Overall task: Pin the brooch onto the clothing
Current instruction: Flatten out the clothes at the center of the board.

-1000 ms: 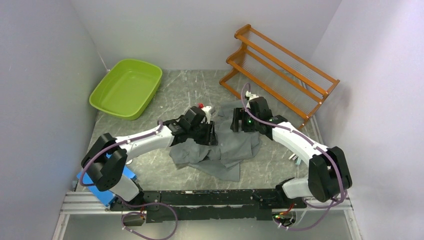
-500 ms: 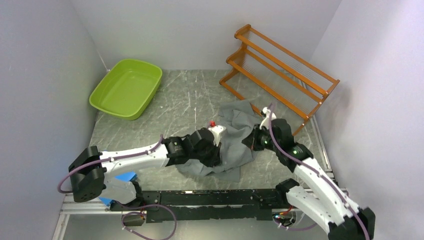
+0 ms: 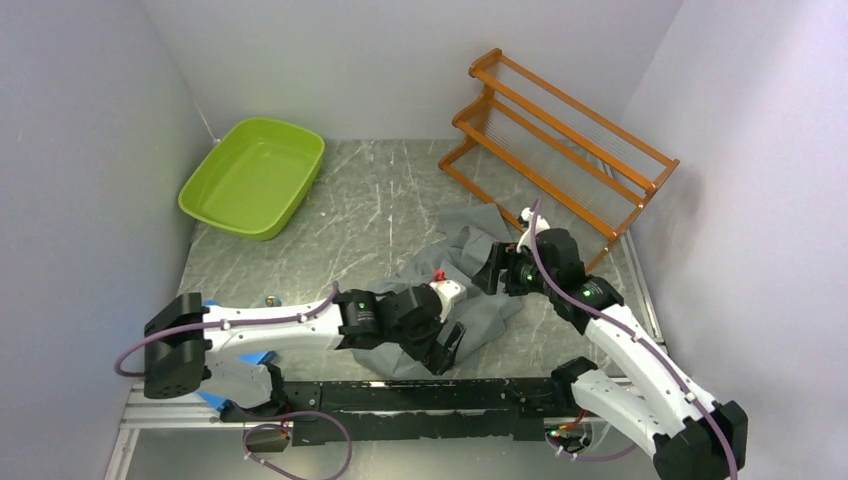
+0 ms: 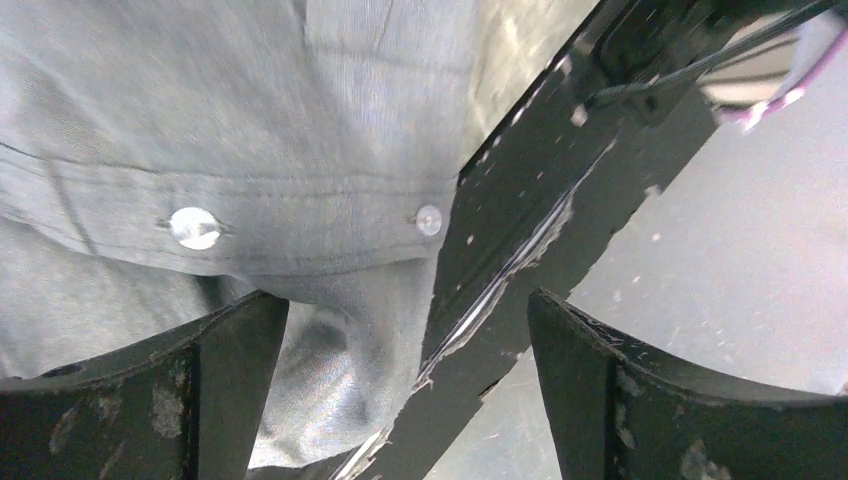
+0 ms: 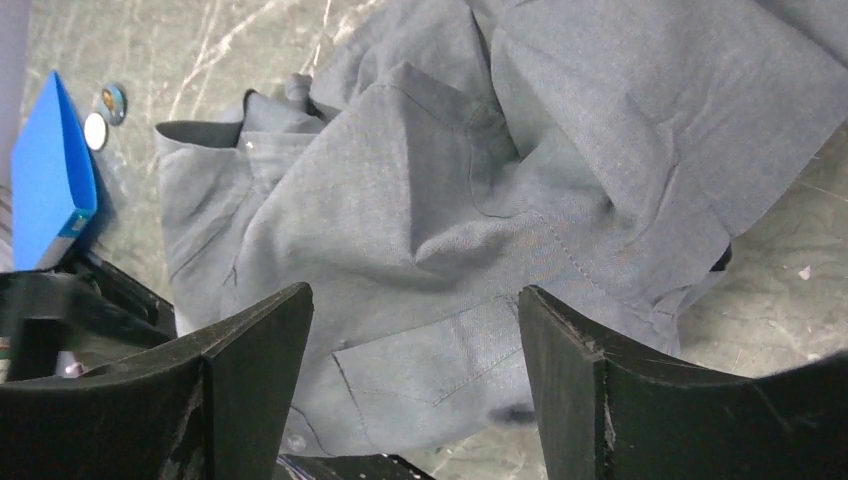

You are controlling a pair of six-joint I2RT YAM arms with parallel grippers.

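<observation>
The clothing [image 3: 470, 285], a dark-grey shirt, lies crumpled near the table's front edge. Its button strip [image 4: 300, 215] with pale buttons shows in the left wrist view, its hem reaching the black rail [image 4: 520, 230]. My left gripper [image 3: 447, 345] [image 4: 410, 400] is open over that hem, holding nothing. My right gripper [image 3: 493, 268] [image 5: 415, 390] hangs open above the shirt's chest pocket [image 5: 440, 360], clear of the cloth. Two small round discs, one dark [image 5: 112, 100] and one white [image 5: 95, 131], lie on the table by the blue box; the dark one looks like the brooch [image 3: 272, 299].
A green tub [image 3: 255, 175] sits at the back left. A wooden rack [image 3: 560, 140] stands at the back right. A blue box [image 3: 250, 355] [image 5: 45, 180] lies by the left arm's base. The black rail [image 3: 420, 395] runs along the near edge.
Both arms drew back toward the near edge, the left gripper further, but the shirt stayed roughly where it was. Both grippers, shut half a second ago, now stand open, and the cloth has dropped free.
</observation>
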